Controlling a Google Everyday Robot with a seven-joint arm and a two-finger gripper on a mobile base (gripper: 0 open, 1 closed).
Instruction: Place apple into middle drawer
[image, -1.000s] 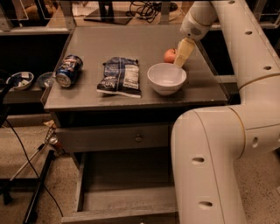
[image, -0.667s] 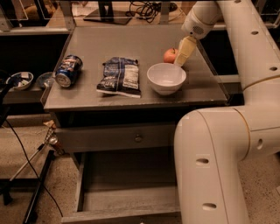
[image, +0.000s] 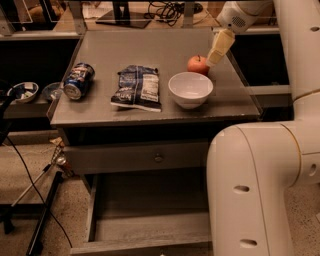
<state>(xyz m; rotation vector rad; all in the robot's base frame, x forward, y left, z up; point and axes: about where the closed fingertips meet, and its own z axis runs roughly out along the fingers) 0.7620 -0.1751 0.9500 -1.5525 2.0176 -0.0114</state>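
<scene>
The apple (image: 197, 64) is small, red-orange and has a short stem. It sits on the grey table top just behind the white bowl (image: 190, 89). My gripper (image: 220, 48) hangs just right of the apple and slightly above it, at the end of the white arm that comes in from the top right. The middle drawer (image: 150, 222) is pulled out low in the view. Its grey floor is bare, and its right part is hidden behind my white arm.
A crumpled chip bag (image: 137, 88) and a blue can (image: 78, 80) on its side lie on the table top (image: 150, 47) left of the bowl. A shut drawer front with a small knob (image: 158, 158) is above the open drawer. Bowls (image: 23, 91) sit on a low shelf at the left, with cables on the floor.
My gripper has moved a little up and to the right, so more of the apple shows. The apple, bowl and drawer have not moved.
</scene>
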